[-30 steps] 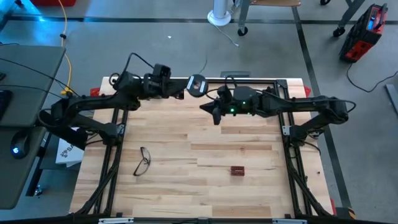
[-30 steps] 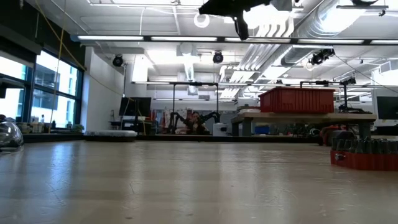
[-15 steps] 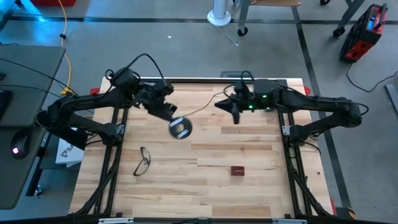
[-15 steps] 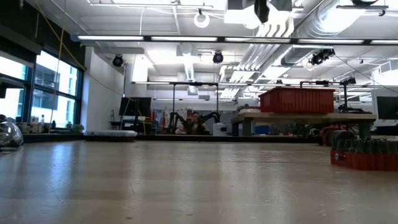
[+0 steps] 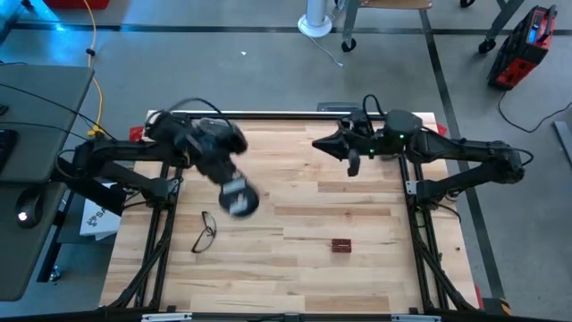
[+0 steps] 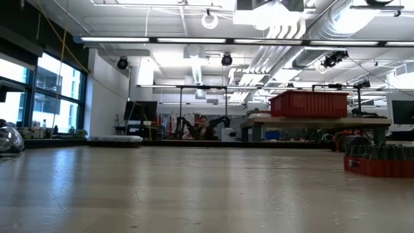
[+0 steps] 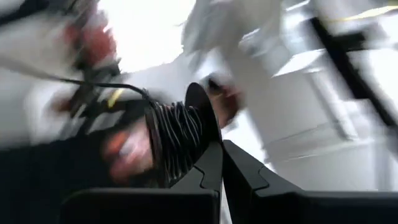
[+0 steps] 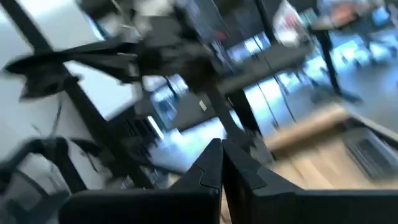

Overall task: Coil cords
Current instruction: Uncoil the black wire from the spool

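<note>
The cord is a thin dark wire wound on a small round reel (image 5: 239,199), which shows blurred over the table's left middle. My left gripper (image 5: 231,183) is shut on the reel. In the left wrist view the wound turns (image 7: 177,140) show beside the fingertips, and one strand (image 7: 74,79) runs off from the reel. My right gripper (image 5: 320,144) is shut, held high over the far middle and pointing toward the table's left. No wire shows at its tips (image 8: 222,149). Neither gripper is in the low view. My left gripper pinches the reel by one dark flange (image 7: 200,112) between its two shut fingers. The wound core sits beside the fingertips, not between them. The reel is lifted clear of the table. My right gripper: I cannot tell whether it touches the wire.
Black-framed eyeglasses (image 5: 205,231) lie near the table's left front. A small dark red block (image 5: 341,244) lies at the front middle. Desks and a yellow cable (image 5: 94,63) are off the table's left side.
My left gripper has swung from the far edge's middle toward the table's left and near side, rolling as it went and carrying the reel. My right gripper has drawn back toward the right edge and risen out of the low view. Both have stayed shut.
</note>
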